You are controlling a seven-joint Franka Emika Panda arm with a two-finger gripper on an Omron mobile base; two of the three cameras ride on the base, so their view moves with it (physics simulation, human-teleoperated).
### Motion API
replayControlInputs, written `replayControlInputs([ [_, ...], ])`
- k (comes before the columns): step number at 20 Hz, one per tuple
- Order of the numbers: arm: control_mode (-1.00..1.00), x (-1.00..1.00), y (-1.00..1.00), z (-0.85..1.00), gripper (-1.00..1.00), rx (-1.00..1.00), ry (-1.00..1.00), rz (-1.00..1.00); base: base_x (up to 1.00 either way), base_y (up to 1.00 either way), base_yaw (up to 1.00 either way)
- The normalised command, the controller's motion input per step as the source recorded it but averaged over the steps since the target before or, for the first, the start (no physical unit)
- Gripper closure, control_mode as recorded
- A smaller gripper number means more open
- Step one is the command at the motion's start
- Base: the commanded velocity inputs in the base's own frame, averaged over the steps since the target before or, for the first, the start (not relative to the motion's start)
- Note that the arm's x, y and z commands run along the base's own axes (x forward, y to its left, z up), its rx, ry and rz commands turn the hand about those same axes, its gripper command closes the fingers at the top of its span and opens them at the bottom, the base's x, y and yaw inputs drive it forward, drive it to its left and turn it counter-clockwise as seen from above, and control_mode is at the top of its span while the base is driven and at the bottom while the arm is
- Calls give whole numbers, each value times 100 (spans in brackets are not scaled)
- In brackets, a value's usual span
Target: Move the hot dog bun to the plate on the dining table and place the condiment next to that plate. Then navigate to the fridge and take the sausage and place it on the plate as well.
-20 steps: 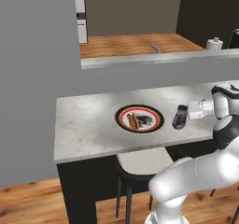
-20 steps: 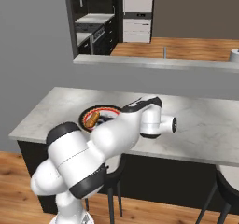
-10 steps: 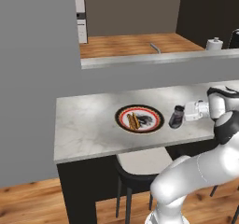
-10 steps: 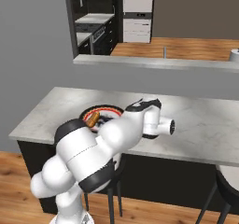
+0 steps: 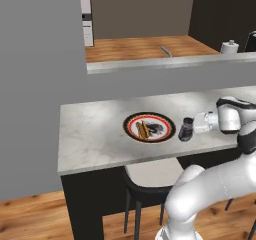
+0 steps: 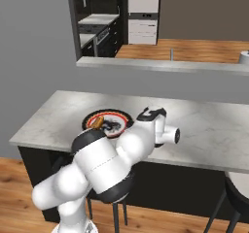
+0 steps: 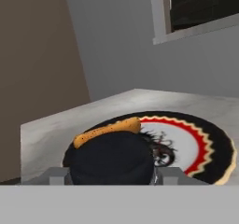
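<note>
- Right now the condiment (image 5: pixel 186 129) stands upright on the dining table (image 5: pixel 90 134), just beside the plate (image 5: pixel 149 127) on the side toward the arm and near the table's front edge.
- The hot dog bun (image 5: pixel 143 130) already lies on the plate, on the half away from the jar.
- The gripper (image 5: pixel 194 125) reaches sideways at the jar. In the hand view the dark lid (image 7: pixel 112 158) sits between the two fingers (image 7: pixel 56 175), which stand half spread to each side of it. I cannot tell whether they press the jar or have let it go.
- The jar is, by my judgement, glass: stiff, smooth and a little slippery, with some weight for its size, and it may break or tip over if pushed.
- A hold on the straight sides below the lid seems safest to me, with the jaws square to the jar, and opening should be gentle so that it does not tip toward the plate.
</note>
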Motion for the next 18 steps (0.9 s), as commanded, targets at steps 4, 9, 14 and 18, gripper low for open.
replayControlInputs([
  [4,-100,29,0,-24,100,0,0,0,0,0,0],
  [9,-100,23,-1,-24,100,0,0,0,0,0,0],
  [14,-100,-25,-11,-18,-100,0,-1,0,0,0,0],
  [18,-100,-71,-9,-5,-100,0,-10,0,0,0,0],
])
